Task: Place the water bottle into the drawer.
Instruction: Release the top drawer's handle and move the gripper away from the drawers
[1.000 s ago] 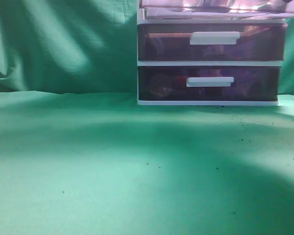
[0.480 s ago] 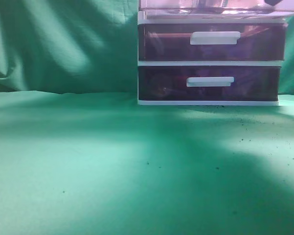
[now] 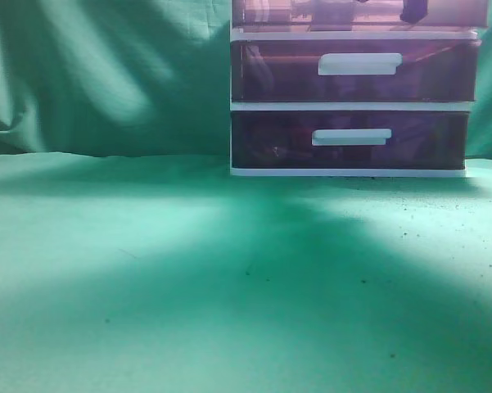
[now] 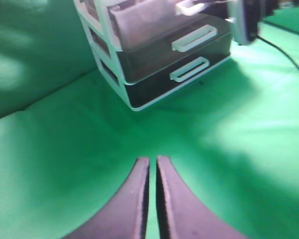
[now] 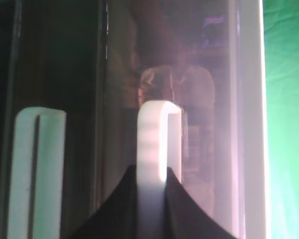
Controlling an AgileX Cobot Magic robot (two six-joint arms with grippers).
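Note:
The top drawer (image 3: pixel 270 15) of the white-framed unit shows only as a dark purple strip at the top edge. In the left wrist view the drawer (image 4: pixel 139 22) stands pulled out past the two below it. My right gripper (image 5: pixel 151 172) is shut on its white bar handle (image 5: pixel 158 134); the gripper also shows in the exterior view (image 3: pixel 413 8) and the left wrist view (image 4: pixel 244 22). My left gripper (image 4: pixel 152 159) is shut and empty above the green cloth. The water bottle cannot be made out; only blurred shapes show through the drawer front (image 5: pixel 199 124).
Two like drawers (image 3: pixel 356 72) (image 3: pixel 352 139) sit below the top one, each with a white handle. The handle of the drawer below also shows in the right wrist view (image 5: pixel 37 164). Green cloth (image 3: pixel 188 278) covers the table and hangs behind. A black cable (image 4: pixel 288 59) lies at the right.
In the exterior view the dark part of my right gripper has moved left along the top edge. The top drawer strip has turned from pale pink to darker purple.

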